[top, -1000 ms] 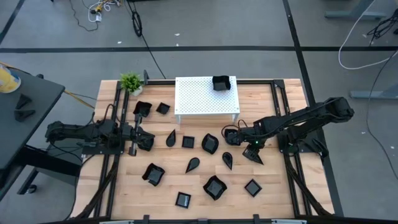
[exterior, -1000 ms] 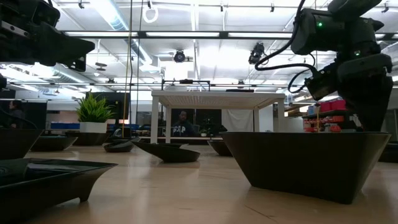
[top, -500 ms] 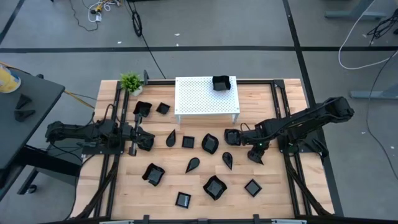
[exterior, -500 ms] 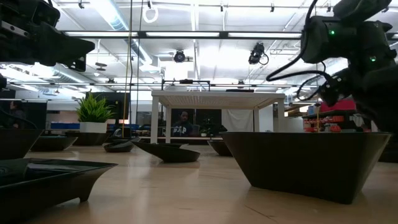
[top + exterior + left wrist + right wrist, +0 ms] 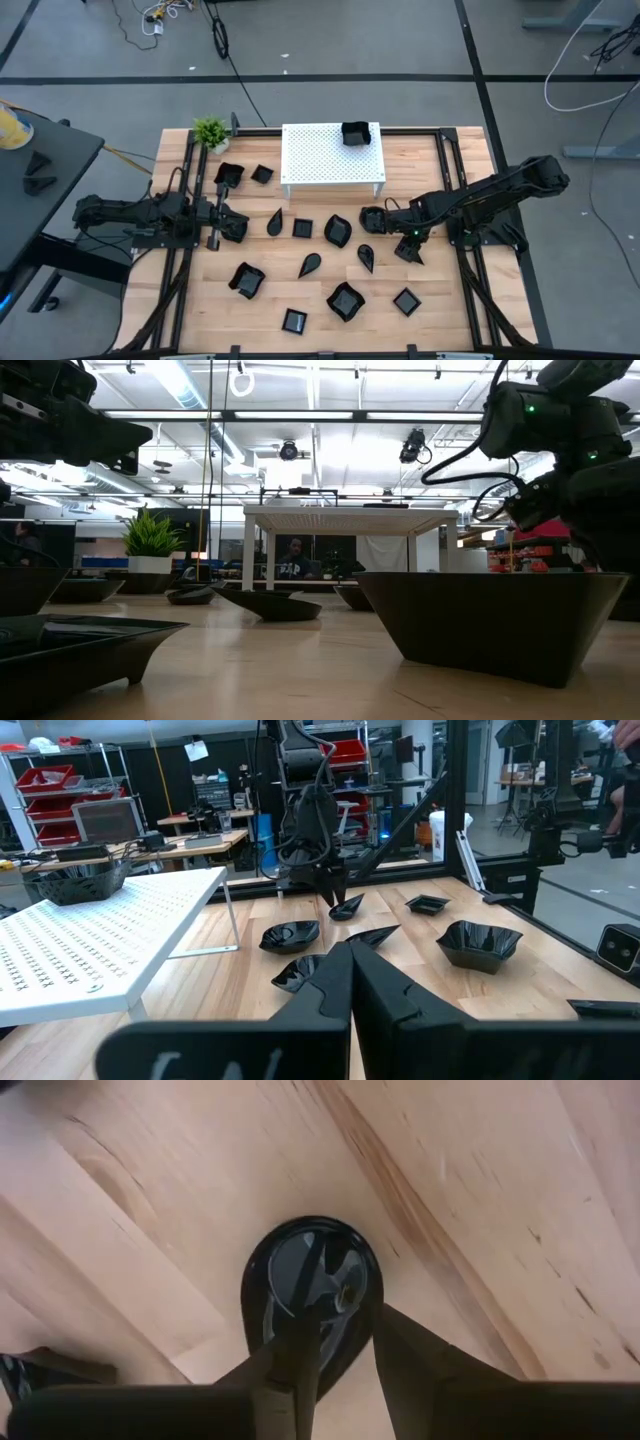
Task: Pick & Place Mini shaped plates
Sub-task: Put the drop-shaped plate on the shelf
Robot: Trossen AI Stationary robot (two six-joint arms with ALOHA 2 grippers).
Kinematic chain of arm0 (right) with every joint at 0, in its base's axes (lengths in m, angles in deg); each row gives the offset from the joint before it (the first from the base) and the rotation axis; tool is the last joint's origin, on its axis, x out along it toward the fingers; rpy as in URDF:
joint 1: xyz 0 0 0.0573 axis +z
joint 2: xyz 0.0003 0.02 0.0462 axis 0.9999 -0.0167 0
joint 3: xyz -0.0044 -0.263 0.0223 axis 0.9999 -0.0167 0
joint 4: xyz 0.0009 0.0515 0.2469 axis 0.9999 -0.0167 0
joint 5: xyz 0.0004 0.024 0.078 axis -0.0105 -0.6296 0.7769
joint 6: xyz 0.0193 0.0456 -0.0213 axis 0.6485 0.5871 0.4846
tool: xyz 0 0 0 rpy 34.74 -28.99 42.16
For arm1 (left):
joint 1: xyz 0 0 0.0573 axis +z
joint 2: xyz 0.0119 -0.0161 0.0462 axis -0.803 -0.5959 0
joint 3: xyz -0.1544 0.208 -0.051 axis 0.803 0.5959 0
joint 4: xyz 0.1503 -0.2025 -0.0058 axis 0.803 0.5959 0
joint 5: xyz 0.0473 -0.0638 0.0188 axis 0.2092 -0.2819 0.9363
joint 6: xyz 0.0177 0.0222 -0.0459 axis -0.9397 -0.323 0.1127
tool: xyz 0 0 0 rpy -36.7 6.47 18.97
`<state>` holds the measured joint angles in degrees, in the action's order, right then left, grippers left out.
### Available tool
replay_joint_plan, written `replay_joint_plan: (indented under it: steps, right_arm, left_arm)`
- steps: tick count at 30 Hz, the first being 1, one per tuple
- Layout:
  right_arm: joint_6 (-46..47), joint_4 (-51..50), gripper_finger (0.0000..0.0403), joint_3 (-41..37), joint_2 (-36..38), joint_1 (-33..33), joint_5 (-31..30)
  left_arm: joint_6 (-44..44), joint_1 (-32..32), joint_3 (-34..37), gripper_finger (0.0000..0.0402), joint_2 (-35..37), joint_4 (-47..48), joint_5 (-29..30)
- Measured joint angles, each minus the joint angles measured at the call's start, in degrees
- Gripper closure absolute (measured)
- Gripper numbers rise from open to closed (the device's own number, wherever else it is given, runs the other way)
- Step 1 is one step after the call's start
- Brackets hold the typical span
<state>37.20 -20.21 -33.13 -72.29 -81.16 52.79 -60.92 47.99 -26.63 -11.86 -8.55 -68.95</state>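
Several glossy black mini plates lie on the wooden table, among them a leaf-shaped one (image 5: 310, 264), a wavy one (image 5: 345, 300) and a square one (image 5: 406, 301). Another square plate (image 5: 354, 133) sits on the white perforated stand (image 5: 320, 155). My right gripper (image 5: 376, 218) hangs open, pointing down, over a small rounded plate (image 5: 310, 1285) right of the table's middle. One finger (image 5: 300, 1345) stands over the plate's hollow, the other (image 5: 400, 1350) outside its rim. Whether either touches, I cannot tell. My left gripper (image 5: 350, 952) waits shut at the table's left side.
A small green potted plant (image 5: 210, 131) stands at the far left corner. Black frame rails (image 5: 447, 165) run along both sides of the table. Bare wood (image 5: 440, 290) lies near the right front. More plates (image 5: 480, 942) lie between the two arms.
My right arm has shifted a little above the rounded plate, its wrist swinging toward the table's right edge and then partly back. The plates lie where they were.
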Motion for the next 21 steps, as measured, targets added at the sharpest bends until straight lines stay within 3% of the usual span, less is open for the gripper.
replay_joint_plan:
  steps: [21]
  right_arm:
    - [4.4,4.2,0.0302,-2.6,0.0,0.1,2.4]
  left_arm:
    - [0.0,0.0,0.0,0.0399,0.0,0.0,0.0]
